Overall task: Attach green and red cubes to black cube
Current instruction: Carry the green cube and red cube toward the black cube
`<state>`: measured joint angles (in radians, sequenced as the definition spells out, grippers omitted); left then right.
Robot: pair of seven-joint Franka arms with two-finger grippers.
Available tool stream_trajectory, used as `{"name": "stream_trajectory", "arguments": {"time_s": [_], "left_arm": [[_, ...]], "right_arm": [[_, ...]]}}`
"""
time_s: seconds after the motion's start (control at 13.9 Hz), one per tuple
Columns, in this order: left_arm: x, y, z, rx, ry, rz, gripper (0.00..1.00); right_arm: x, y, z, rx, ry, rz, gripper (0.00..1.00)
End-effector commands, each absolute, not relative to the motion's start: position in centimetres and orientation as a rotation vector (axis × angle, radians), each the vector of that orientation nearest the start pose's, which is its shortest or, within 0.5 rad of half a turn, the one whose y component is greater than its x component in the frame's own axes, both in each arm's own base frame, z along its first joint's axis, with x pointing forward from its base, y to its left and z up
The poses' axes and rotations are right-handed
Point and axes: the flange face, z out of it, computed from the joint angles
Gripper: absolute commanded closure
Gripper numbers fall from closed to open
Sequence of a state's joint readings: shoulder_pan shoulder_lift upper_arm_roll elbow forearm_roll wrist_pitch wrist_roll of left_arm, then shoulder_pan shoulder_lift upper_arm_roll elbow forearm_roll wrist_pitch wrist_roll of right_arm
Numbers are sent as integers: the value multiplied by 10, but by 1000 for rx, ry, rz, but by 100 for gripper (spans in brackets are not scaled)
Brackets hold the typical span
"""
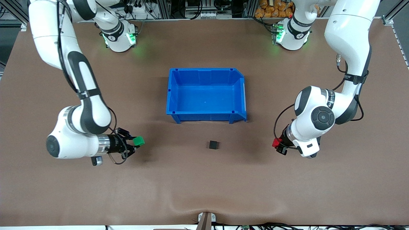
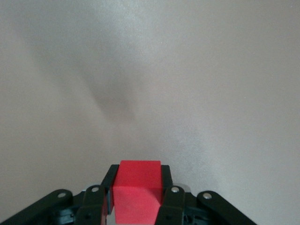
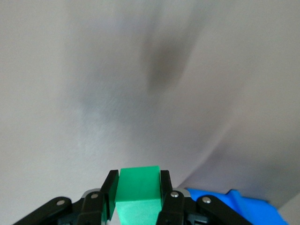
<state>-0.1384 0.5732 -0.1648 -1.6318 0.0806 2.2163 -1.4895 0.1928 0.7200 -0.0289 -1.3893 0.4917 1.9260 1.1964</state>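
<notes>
Brown matting covers the desk (image 1: pixel 204 179), which carries a blue bin (image 1: pixel 206 94) at its middle, between the two arm bases and the front camera. The black cube (image 1: pixel 213 145) rests on the desk nearer to the front camera than the bin, just clear of the bin's wall and roughly midway between the two pincers. The right pincer (image 1: pixel 135 144) is held above the desk toward the right arm's end, level with the black cube and well apart from it. Its fingers are clenched on the green cube (image 1: pixel 138 141), which sits between the two pads; the right wrist view shows the same green cube (image 3: pixel 138 194) gripped on two opposing faces, with an edge of the bin (image 3: pixel 239 206) visible beside it. The left pincer (image 1: pixel 277 145) is held above the desk toward the left arm's end, also well apart from the black cube. Its fingers are clenched on the red cube (image 1: pixel 275 142); the left wrist view shows the red cube (image 2: pixel 138 190) seated squarely between the pads over bare desk surface. The interior of the bin holds nothing. The two held cubes and the black cube lie roughly on one line across the desk.
</notes>
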Motion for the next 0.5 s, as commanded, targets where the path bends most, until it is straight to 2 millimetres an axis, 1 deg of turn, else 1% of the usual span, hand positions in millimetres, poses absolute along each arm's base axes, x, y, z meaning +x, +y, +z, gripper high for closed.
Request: {"name": "stream_trajectory", "arguments": {"time_s": [0.0,0.07,0.14,0.22,0.43], "left_arm": [[667,-201,289,-2591,-1832,26,100],[670,-209,291,-2576,-1868,22,100],[671,-221,293,-2563,-1903,17,100],[668,-234,290,-2538,-1934,23,100],[666,-267,291,-2476,-2036,24,100]], "right_arm": [[698,185,276,-2279,1729,562,100],[697,194,275,-2264,1751,548,100],[696,204,273,-2252,1768,534,100],[695,216,273,-2237,1785,517,100],[691,246,263,-2193,1840,480,100]]}}
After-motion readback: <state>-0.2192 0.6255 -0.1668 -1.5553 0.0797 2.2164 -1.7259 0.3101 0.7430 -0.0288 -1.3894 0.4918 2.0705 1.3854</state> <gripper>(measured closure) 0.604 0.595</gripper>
